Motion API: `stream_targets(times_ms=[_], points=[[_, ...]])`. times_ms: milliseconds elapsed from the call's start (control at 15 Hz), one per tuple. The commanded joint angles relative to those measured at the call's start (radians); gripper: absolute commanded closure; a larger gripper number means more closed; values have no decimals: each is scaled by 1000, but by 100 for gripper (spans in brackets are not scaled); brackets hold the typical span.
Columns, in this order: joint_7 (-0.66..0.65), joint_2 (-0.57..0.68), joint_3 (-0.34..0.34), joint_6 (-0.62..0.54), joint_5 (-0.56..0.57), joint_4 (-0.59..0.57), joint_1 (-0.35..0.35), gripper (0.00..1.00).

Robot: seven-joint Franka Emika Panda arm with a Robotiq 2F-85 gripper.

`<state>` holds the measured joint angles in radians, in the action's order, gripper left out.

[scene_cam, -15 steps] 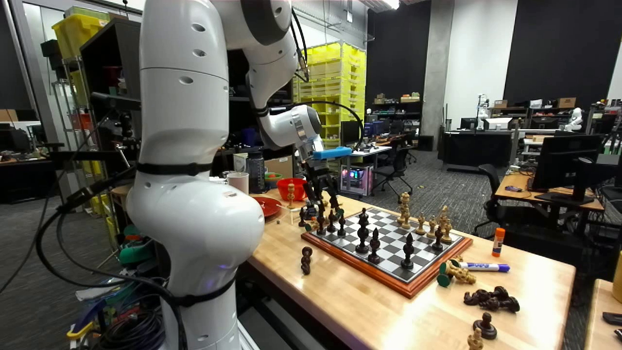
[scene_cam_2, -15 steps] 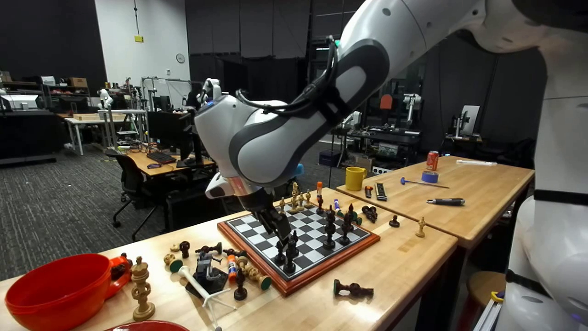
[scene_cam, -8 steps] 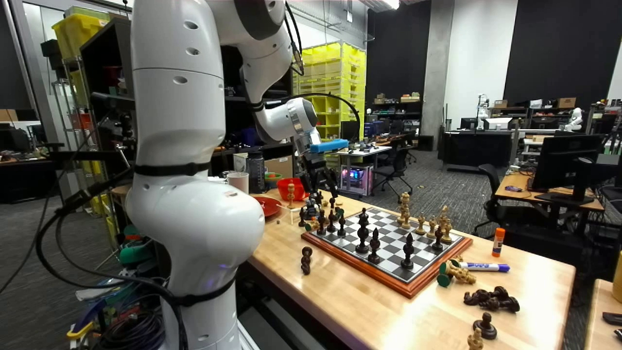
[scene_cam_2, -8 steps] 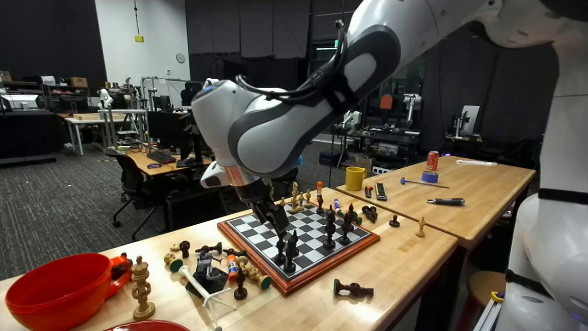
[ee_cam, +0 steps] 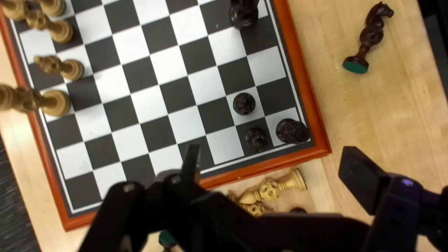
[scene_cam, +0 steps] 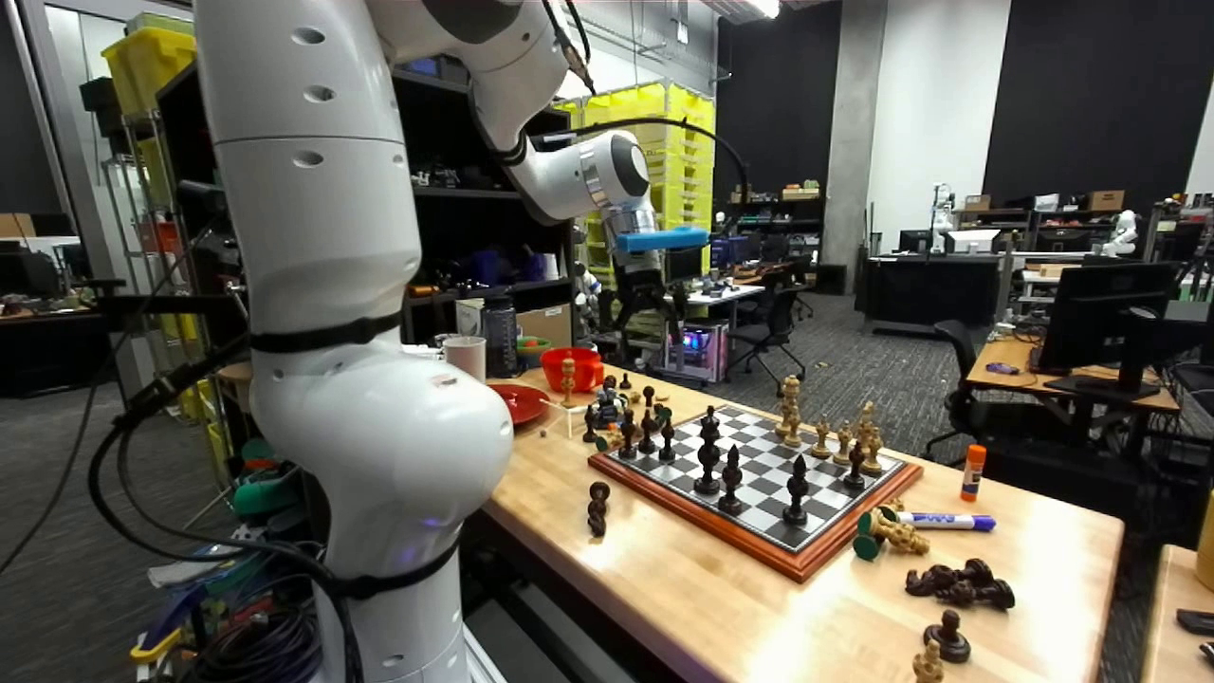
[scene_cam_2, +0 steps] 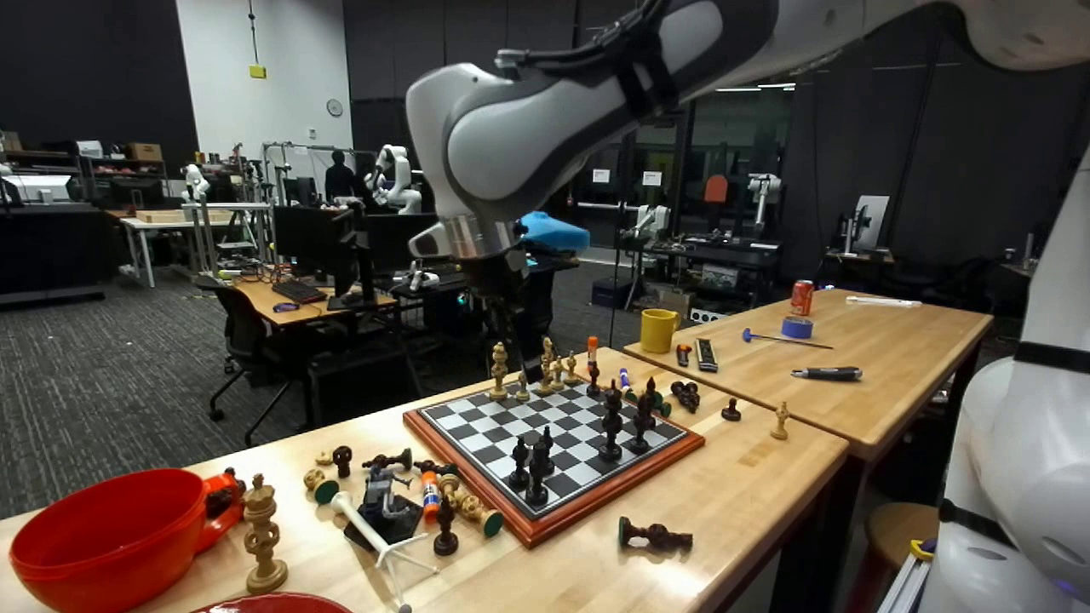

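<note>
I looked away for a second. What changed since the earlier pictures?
The gripper has risen away from three dark chess pieces at a corner of the chessboard; its jaws opened wider and hold nothing. Whether it released a piece is unclear. The pieces and chessboard stayed put.

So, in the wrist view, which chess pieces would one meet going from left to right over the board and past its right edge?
Light pieces, inner dark pieces, dark corner piece, lying dark piece.

The carpeted floor [scene_cam_2: 111,383] is dark grey. A round clock [scene_cam_2: 334,107] hangs on the white wall [scene_cam_2: 285,42], beside black panels [scene_cam_2: 477,51]. An exterior view shows yellow shelving [scene_cam: 692,171], a concrete pillar [scene_cam: 852,114] and a lit ceiling lamp [scene_cam: 764,8].
</note>
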<state>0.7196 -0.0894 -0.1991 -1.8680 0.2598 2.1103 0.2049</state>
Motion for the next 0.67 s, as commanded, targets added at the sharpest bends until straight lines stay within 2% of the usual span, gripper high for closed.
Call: stream_targets(times_ms=[0, 133, 267, 333, 600], points=[[6, -48, 73, 119, -107, -46, -53, 0], [-2, -70, 119, 173, -166, -58, -87, 0], [-21, -87, 160, 174, -233, -52, -115, 0], [-3, -53, 139, 155, -181, -60, -99, 0], [-3, -65, 169, 158, -219, -60, -119, 0]])
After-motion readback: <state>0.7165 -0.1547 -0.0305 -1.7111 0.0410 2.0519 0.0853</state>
